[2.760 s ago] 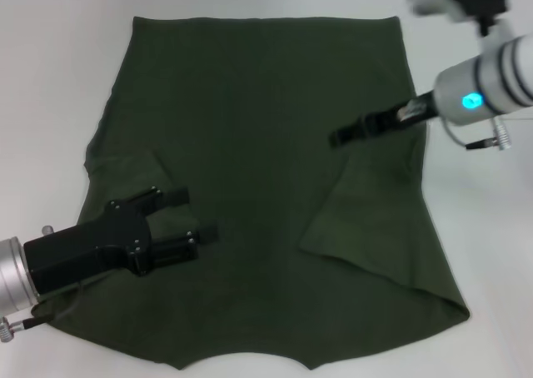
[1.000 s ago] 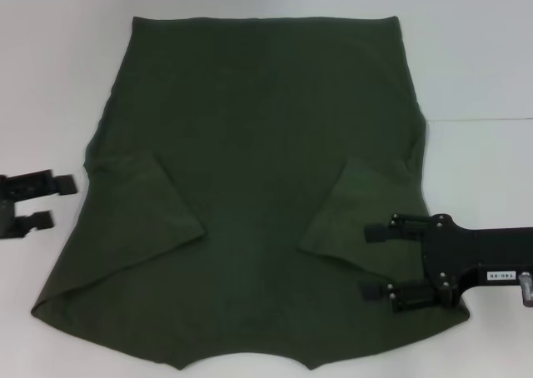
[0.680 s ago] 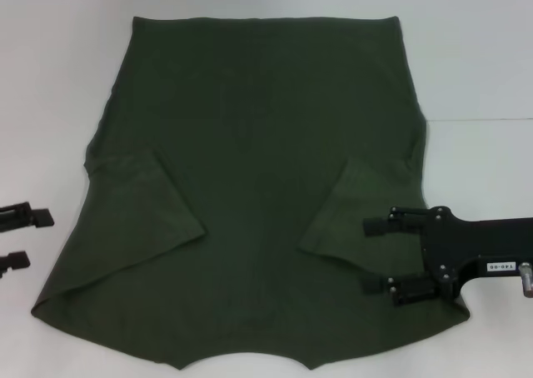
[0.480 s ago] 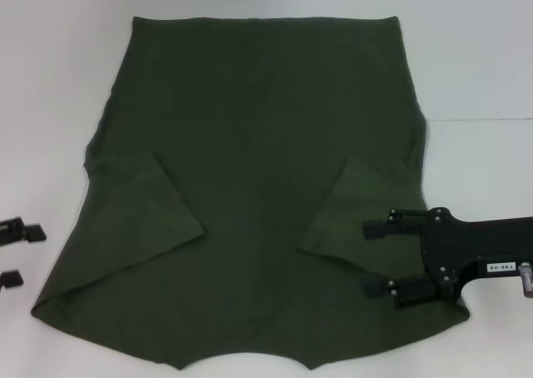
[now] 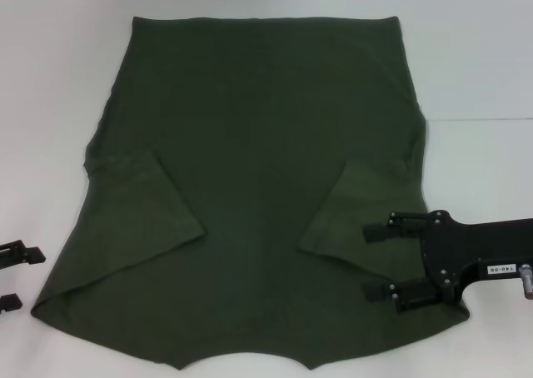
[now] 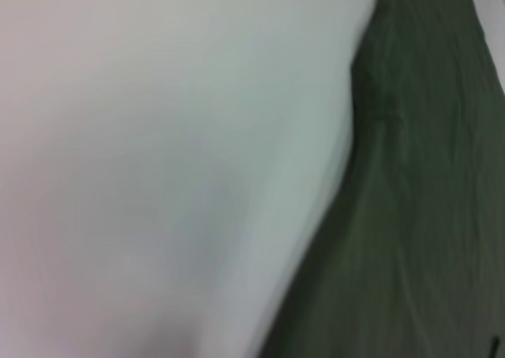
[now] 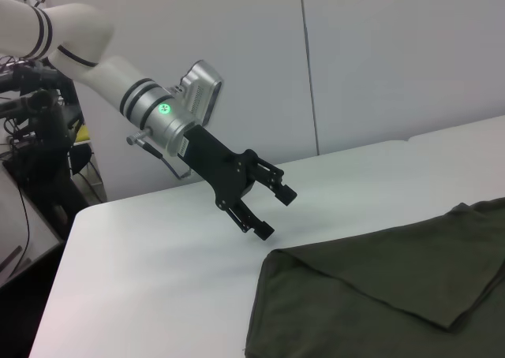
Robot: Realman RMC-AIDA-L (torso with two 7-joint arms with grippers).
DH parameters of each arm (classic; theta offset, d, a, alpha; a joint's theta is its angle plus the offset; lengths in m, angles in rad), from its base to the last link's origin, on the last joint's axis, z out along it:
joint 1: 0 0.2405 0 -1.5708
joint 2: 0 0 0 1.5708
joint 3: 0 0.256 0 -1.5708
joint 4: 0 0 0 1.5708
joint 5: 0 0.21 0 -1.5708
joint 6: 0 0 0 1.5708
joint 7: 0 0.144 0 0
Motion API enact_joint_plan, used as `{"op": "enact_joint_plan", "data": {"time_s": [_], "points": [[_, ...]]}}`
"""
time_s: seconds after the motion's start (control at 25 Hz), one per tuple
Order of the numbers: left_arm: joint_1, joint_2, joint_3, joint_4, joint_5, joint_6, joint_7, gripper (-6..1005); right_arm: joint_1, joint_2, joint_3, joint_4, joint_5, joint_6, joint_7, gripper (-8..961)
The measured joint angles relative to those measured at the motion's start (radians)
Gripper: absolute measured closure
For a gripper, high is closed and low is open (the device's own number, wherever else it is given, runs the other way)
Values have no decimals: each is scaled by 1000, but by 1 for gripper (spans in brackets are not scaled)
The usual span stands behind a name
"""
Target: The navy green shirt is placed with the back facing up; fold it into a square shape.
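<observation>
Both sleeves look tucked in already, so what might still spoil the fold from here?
The right gripper hangs open right over the folded right sleeve; closing carelessly might pinch the flap and undo it. The left gripper, open, sits off the navy green shirt, so a one-sided lift may skew the square.

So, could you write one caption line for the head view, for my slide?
Navy green shirt lies sleeves-in on white table; open right end effector over its corner, open left end effector beside it.

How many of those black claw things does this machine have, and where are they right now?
2. The right gripper hovers open over the navy green shirt near its right front corner. The left gripper is open off the shirt's left edge, above the white table.
</observation>
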Motion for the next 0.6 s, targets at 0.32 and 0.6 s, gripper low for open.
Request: {"op": "enact_joint_plan", "data": {"time_s": [0.32,0.6], "points": [[-1,-1,3,-3,10,-46,-1,86,2,0,0,5,0,8,0,27],[-9,0,24,-17,11,-62,-1,85,2,-1,0,7,0,12,-1,27]]}}
